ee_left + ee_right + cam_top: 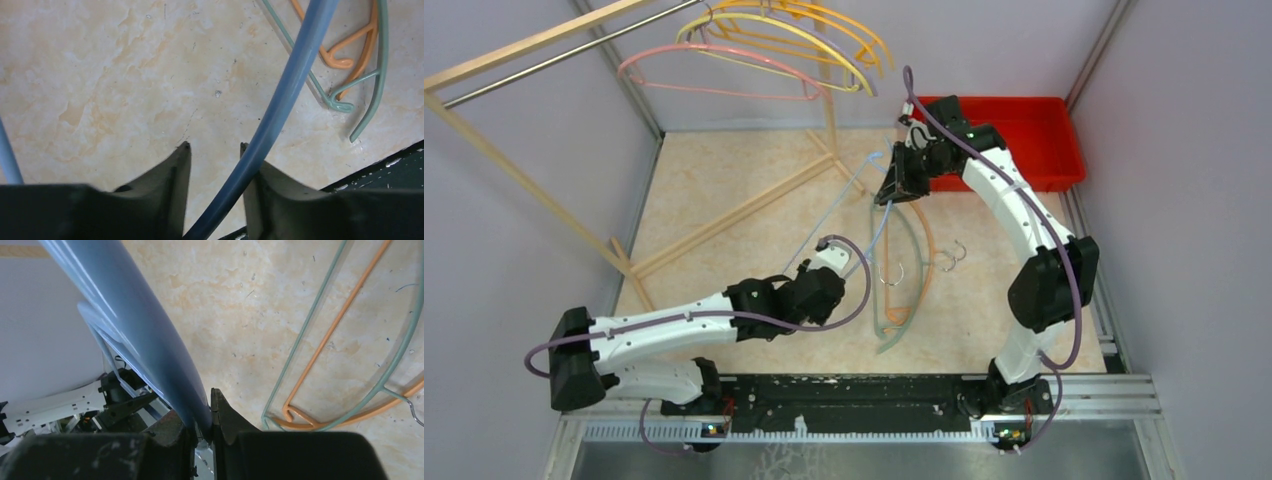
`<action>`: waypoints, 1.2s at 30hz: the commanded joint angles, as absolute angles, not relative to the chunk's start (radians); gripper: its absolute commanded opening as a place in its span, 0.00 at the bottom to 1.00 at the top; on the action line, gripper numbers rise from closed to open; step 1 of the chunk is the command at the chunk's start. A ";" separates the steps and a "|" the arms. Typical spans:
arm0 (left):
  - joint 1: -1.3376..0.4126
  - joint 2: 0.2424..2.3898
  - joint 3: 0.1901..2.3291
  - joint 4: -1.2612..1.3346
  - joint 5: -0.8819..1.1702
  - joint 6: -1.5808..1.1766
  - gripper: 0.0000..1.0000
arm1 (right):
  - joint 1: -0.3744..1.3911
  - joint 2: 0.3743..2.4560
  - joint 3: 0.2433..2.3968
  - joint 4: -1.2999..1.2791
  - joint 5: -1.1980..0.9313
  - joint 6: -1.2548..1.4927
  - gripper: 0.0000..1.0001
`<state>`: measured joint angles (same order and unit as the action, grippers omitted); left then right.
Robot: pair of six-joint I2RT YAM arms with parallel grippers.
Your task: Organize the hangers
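Observation:
A blue hanger (836, 208) is lifted off the table between both arms. My right gripper (892, 192) is shut on its upper end (145, 335). My left gripper (832, 248) is open around its curved shoulder (280, 105), which runs between the jaws and rests against the right finger (265, 185). A green hanger (894, 310) and an orange hanger (929, 255) lie flat on the table just right of the left gripper; both also show in the left wrist view (377, 75) (367, 50). Pink (714, 60), yellow (804, 35) and orange (854, 30) hangers hang on the rack rail.
The pale wooden rack (534, 40) with its metal rail stands at the back left; its feet cross the table floor (724, 220). A red bin (1034, 130) sits at the back right, behind the right arm. Grey walls enclose the table.

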<state>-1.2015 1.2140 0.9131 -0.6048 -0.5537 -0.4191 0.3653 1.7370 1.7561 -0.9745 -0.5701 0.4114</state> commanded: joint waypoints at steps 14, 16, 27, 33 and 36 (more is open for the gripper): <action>-1.192 1.177 0.878 -0.618 -0.515 -0.544 0.00 | 0.180 1.568 1.585 -0.790 -0.593 0.522 0.88; -1.190 1.130 0.856 -0.638 -0.502 -0.600 0.00 | 0.142 1.530 1.508 -0.717 -0.596 0.560 0.93; -1.190 0.828 0.948 -0.757 -0.587 -0.996 0.00 | 0.123 1.554 1.396 -0.679 -0.522 0.538 0.97; -1.189 0.779 1.056 -0.698 -0.874 -1.004 0.00 | 0.127 1.597 1.455 -0.756 -0.437 0.451 0.99; -1.181 0.799 1.112 -0.607 -1.003 -0.900 0.00 | 0.143 1.603 1.457 -0.772 -0.398 0.424 0.99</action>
